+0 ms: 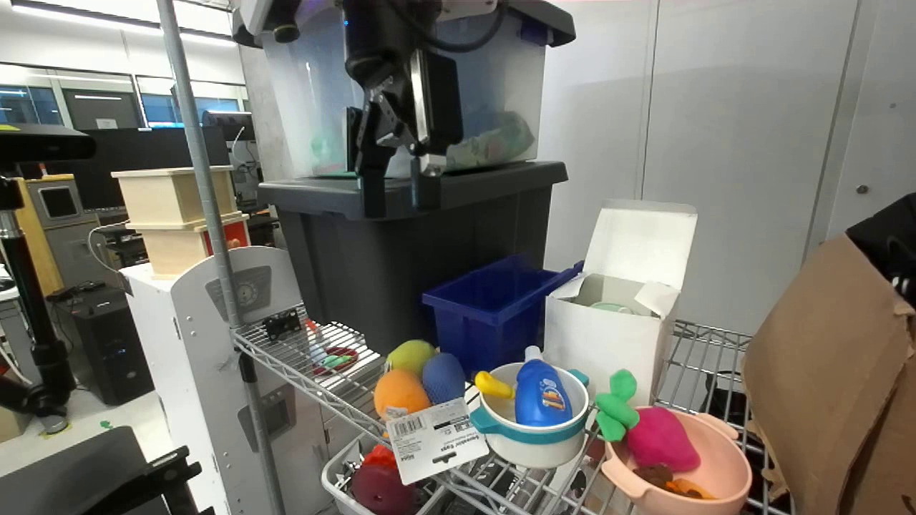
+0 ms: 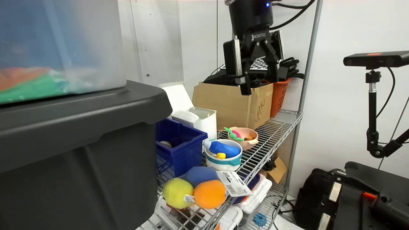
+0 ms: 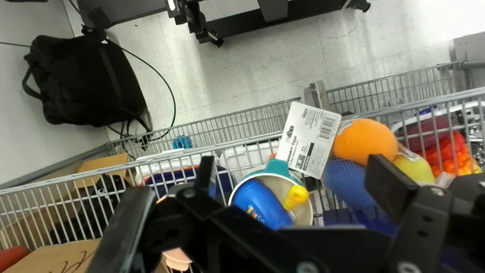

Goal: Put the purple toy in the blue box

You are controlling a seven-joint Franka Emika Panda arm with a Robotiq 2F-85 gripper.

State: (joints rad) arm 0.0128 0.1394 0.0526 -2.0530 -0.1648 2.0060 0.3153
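Note:
The purple toy, magenta with green leaves, leans in the pink bowl; it also shows in an exterior view. In the wrist view the toy is hidden behind the gripper; a bit of the pink bowl shows. The blue box stands against the black tote; it also shows in an exterior view with a small pale thing inside, and partly in the wrist view. My gripper is open and empty, high above the shelf; its fingers stand apart in both other views.
A white-teal pot with a blue bottle stands between box and bowl. Netted squeaky eggs lie at the front. An open white box, a cardboard box and the black tote stand around. The shelf is wire.

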